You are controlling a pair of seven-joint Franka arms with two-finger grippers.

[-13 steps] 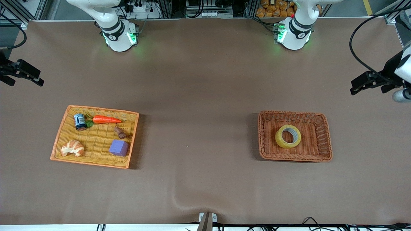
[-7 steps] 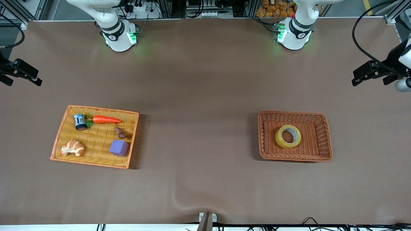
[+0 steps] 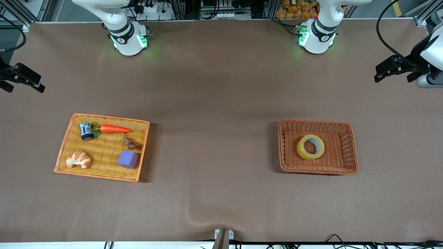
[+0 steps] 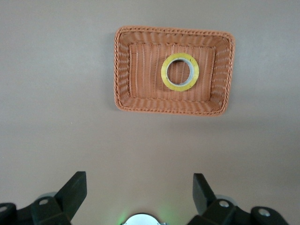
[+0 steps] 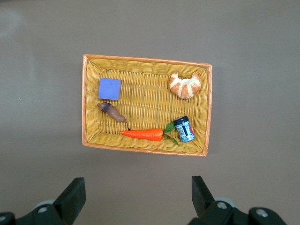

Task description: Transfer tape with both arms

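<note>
An orange-rimmed wicker tray (image 5: 208, 110) is seen on the brown table (image 5: 42, 56), holding a purple block (image 5: 109, 88), a croissant (image 5: 185, 85), a carrot (image 5: 143, 134), a small can (image 5: 184, 129) and a brown stub (image 5: 111, 111). The right gripper (image 5: 138, 199) is held wide open above bare table beside the tray.

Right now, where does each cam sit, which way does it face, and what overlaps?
Front: high across the table, facing both bases; shows the left tool, right tool, brown basket and orange tray.
Left wrist: above the table, looking down at the tape in the brown basket; its own open fingers show.
Right wrist: looking down at the orange tray; own open fingers show.
Shared: front and left wrist both see the tape; front and right wrist both see the tray.
</note>
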